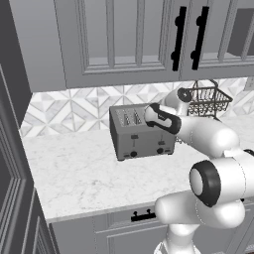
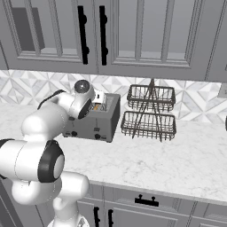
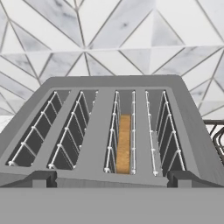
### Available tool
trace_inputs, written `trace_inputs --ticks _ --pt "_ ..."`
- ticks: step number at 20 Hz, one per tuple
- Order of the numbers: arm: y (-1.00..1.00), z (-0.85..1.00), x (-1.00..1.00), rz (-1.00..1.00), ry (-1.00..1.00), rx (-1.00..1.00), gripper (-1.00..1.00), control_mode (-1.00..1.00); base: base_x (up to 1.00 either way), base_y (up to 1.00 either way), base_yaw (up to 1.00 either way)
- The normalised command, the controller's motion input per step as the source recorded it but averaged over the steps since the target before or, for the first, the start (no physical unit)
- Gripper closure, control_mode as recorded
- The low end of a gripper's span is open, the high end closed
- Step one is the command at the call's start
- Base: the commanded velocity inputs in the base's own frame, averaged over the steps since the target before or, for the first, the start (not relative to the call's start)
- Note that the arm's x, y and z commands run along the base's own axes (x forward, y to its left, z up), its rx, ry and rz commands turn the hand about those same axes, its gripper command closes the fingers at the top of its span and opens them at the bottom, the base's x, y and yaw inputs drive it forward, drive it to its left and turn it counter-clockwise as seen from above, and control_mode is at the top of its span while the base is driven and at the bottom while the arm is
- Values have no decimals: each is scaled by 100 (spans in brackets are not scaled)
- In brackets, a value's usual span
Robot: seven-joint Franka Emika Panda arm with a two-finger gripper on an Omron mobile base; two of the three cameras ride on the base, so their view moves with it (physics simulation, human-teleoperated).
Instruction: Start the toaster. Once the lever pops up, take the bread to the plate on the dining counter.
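The grey four-slot toaster (image 1: pixel 141 134) stands on the marble worktop against the tiled wall, with its black levers and knobs on the front face. The bread (image 3: pixel 124 144) stands on edge, sunk in the third slot from the left; its tan edge also shows in the toaster (image 2: pixel 95 119) top. My gripper (image 3: pixel 113 180) hovers just above the toaster's (image 3: pixel 113 87) front edge, looking down over the slots. Its dark fingertips (image 3: pixel 43 179) stand wide apart, open, with nothing between them. The plate and the dining counter are out of view.
A two-tier black wire basket rack (image 2: pixel 150 116) stands right of the toaster, close to my arm's wrist. Grey wall cabinets with black handles (image 1: pixel 178 39) hang overhead. The marble worktop (image 1: pixel 74 173) stretches left to a tall dark cabinet (image 1: pixel 10 173).
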Motion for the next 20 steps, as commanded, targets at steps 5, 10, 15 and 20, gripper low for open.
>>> trace_inputs --ticks 5,10,15,20 --pt "0 0 0 0 0 0 -100 -100 0 0 0" --pt "0 0 0 0 0 0 -100 -100 0 0 0" --pt "0 0 0 0 0 0 -100 -100 0 0 0" --pt "0 0 0 0 0 0 -100 -100 0 0 0"
